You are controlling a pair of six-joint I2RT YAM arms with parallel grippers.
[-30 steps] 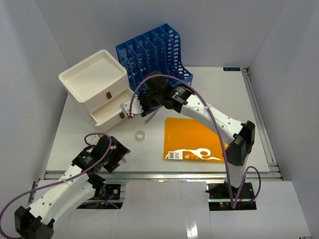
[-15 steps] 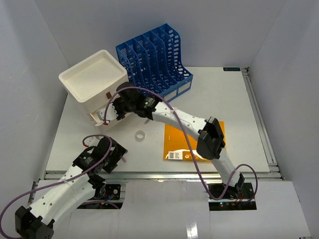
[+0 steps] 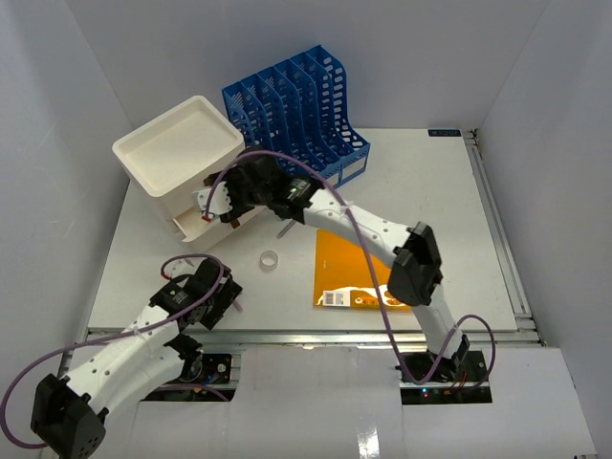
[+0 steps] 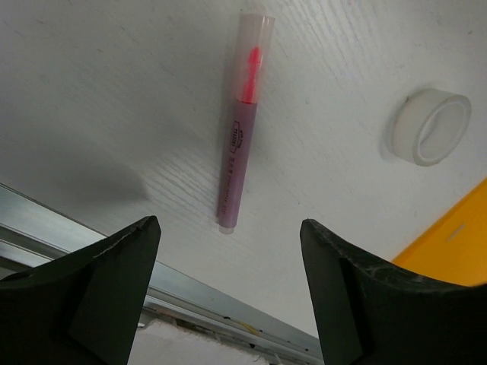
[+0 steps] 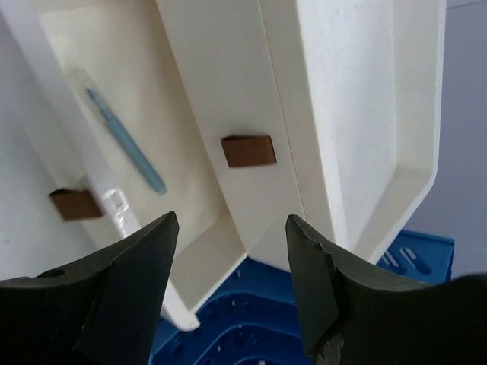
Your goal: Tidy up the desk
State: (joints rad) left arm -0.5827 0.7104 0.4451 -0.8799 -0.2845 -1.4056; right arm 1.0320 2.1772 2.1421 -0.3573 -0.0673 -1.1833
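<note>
The desk (image 3: 430,191) is a white tabletop with metal rails. A pink highlighter (image 4: 237,144) lies on it near the front rail, just ahead of my left gripper (image 4: 228,226), which is open and empty (image 3: 229,298). A tape roll (image 4: 430,128) sits a little further right (image 3: 270,258). My right gripper (image 5: 232,251) is open and empty at the white drawer box (image 3: 182,158), over its pulled-out lower drawer (image 5: 183,198). A blue pen (image 5: 125,141) lies inside that drawer. In the top view the right gripper (image 3: 212,206) is at the box's front.
A blue file rack (image 3: 296,105) stands to the right of the drawer box. An orange booklet (image 3: 368,268) lies flat at centre right. A slim pen (image 3: 285,228) lies between the rack and the booklet. The front rail (image 4: 114,251) runs just below the left fingers.
</note>
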